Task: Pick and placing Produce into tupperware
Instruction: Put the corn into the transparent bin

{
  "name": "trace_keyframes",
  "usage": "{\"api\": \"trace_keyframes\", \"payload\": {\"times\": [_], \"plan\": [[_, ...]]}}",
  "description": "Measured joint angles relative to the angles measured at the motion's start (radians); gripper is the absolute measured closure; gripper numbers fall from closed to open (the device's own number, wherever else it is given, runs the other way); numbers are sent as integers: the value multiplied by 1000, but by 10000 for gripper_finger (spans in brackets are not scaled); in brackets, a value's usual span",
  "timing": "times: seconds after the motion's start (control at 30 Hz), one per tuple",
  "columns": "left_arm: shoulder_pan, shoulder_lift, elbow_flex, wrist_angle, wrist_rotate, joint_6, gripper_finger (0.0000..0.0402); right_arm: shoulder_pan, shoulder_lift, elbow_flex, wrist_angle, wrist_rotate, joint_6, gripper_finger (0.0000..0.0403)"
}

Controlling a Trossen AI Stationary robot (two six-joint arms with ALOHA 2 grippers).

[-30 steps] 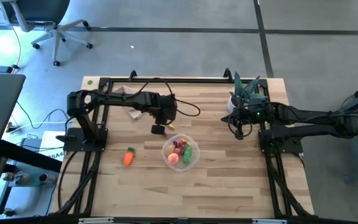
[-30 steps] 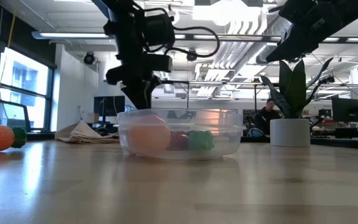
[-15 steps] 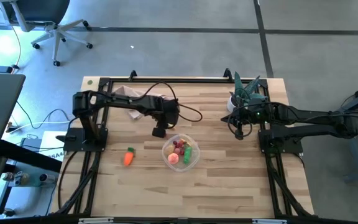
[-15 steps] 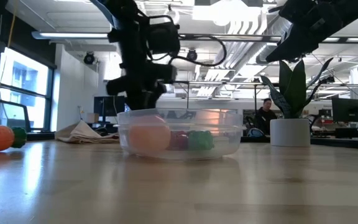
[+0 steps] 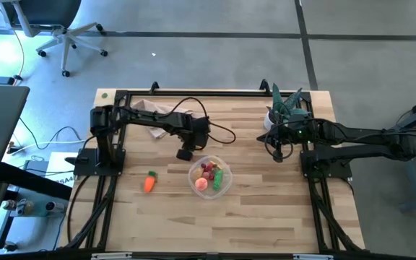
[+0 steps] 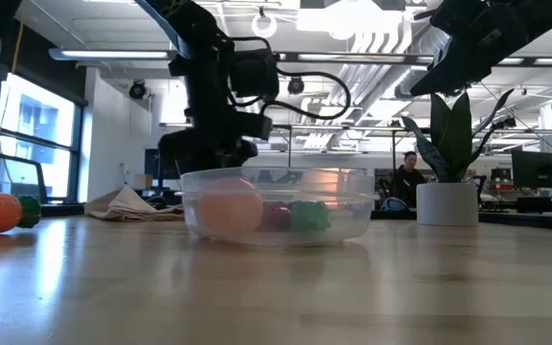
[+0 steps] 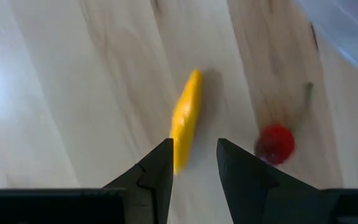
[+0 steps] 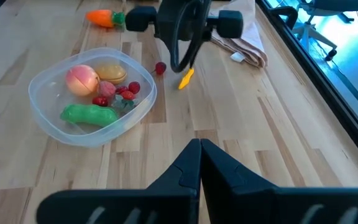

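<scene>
The left gripper (image 7: 191,163), jaws parted and empty, hung over the yellow piece (image 7: 185,121) beside the tupperware (image 8: 48,124) mid-table. Next: descend and pinch it lengthwise.

Potted plant (image 5: 283,108) far right corner, napkin (image 8: 242,42) far left

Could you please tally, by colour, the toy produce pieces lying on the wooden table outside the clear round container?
Orange toy carrot: 1
Yellow toy piece: 1
Small red round toy fruit: 1
Total: 3
</scene>
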Motion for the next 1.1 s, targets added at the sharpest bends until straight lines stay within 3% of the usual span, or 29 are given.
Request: {"api": "trace_keyframes", "payload": {"times": [1.1], "plan": [[13,75,2,35,8,41,289,0,0,0,3,0,0,403]]}}
